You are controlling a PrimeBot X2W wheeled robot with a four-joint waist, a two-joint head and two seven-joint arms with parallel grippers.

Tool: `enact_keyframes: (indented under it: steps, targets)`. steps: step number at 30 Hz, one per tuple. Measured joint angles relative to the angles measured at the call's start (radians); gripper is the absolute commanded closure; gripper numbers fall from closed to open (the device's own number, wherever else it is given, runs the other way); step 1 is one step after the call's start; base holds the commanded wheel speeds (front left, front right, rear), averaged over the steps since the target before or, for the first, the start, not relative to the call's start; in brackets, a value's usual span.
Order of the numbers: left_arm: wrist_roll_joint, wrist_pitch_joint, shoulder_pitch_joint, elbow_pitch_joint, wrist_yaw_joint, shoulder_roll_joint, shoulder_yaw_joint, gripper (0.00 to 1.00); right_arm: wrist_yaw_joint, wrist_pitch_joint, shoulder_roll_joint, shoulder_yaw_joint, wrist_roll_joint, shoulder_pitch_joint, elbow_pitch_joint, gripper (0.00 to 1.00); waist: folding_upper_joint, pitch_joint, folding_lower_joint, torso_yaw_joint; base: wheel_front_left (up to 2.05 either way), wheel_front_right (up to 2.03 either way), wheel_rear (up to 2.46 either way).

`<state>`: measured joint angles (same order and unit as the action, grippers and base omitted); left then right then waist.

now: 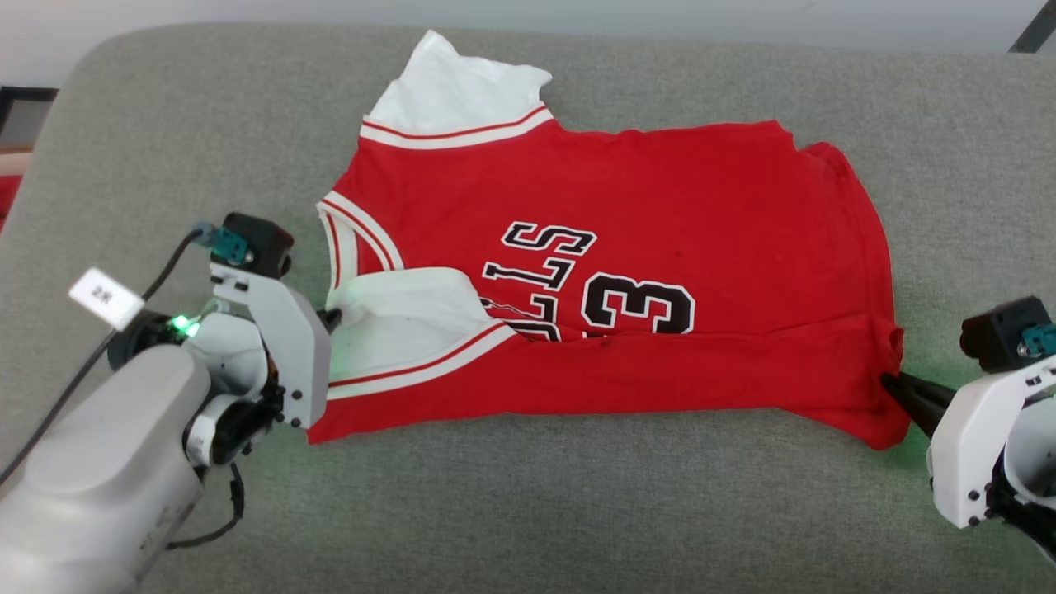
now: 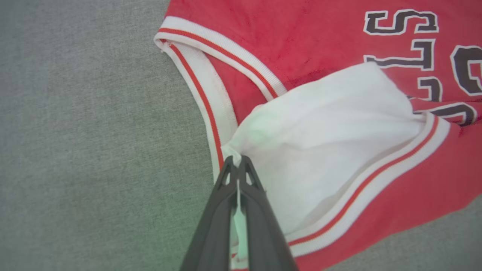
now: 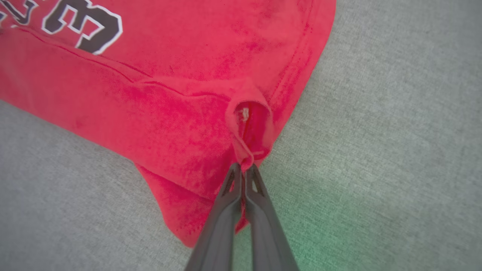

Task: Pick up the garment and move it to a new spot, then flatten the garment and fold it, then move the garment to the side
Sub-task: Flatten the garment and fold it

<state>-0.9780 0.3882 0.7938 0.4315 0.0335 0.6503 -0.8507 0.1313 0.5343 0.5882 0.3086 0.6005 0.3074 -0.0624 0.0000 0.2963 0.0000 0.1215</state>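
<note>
On grey fabric surface (image 1: pixel 528 511): garment (image 1: pixel 701 206) spread; pale wall (image 1: pixel 577 10) behind.

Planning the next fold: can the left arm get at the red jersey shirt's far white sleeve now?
Probably not yet: the far white sleeve lies uncovered on the grey cushion, but the left gripper is shut on the near white sleeve.

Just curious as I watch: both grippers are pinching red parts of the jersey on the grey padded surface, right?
Not quite. The right gripper pinches red fabric of the jersey, but the left gripper pinches its white sleeve, as the left wrist view shows.
</note>
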Motion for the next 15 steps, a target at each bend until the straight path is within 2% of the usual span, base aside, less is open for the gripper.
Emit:
enact_keyframes:
  steps: [2, 4, 5, 6, 7, 8, 9, 15]
  targets:
    - [-0.002, 0.008, 0.01, 0.011, -0.008, -0.007, -0.001, 0.62, 0.0, 0.014, 0.004, 0.002, 0.005, 0.013, -0.002, 0.87, 0.0, -0.006, 0.0, 0.002, 0.0, 0.0, 0.0]
    - [-0.007, 0.014, 0.021, 0.02, -0.011, -0.013, -0.002, 0.49, 0.0, 0.027, 0.006, 0.004, 0.007, 0.019, -0.007, 0.67, 0.0, -0.014, 0.0, 0.005, 0.0, 0.0, 0.0]
    - [-0.007, 0.016, 0.024, 0.022, -0.015, -0.013, -0.002, 0.27, 0.0, 0.031, 0.007, 0.006, 0.007, 0.021, -0.009, 0.56, 0.0, -0.018, 0.0, 0.006, 0.0, 0.0, 0.0]
    - [-0.01, 0.016, 0.025, 0.025, -0.016, -0.015, 0.0, 0.13, 0.0, 0.039, 0.007, 0.009, 0.007, 0.025, -0.011, 0.53, 0.0, -0.023, 0.0, 0.007, 0.0, 0.0, 0.0]
    - [-0.012, 0.016, 0.025, 0.026, -0.016, -0.015, 0.0, 0.05, 0.0, 0.041, 0.008, 0.01, 0.007, 0.029, -0.011, 0.39, 0.0, -0.028, 0.0, 0.008, 0.0, 0.0, 0.0]
    - [-0.011, 0.013, 0.025, 0.025, -0.017, -0.015, -0.001, 0.0, 0.0, 0.049, 0.008, 0.012, 0.009, 0.03, -0.011, 0.15, 0.0, -0.033, 0.0, 0.009, 0.0, 0.0, 0.0]
    - [-0.011, 0.006, 0.025, 0.024, -0.017, -0.014, 0.002, 0.0, 0.0, 0.05, 0.009, 0.015, 0.009, 0.03, -0.011, 0.02, 0.0, -0.038, 0.0, 0.009, 0.0, 0.0, 0.0]
    - [-0.013, -0.026, 0.016, -0.005, -0.016, -0.004, 0.011, 0.0, 0.0, 0.06, 0.015, 0.016, 0.009, 0.031, 0.0, 0.0, 0.0, -0.073, 0.0, 0.016, 0.0, 0.0, 0.0]
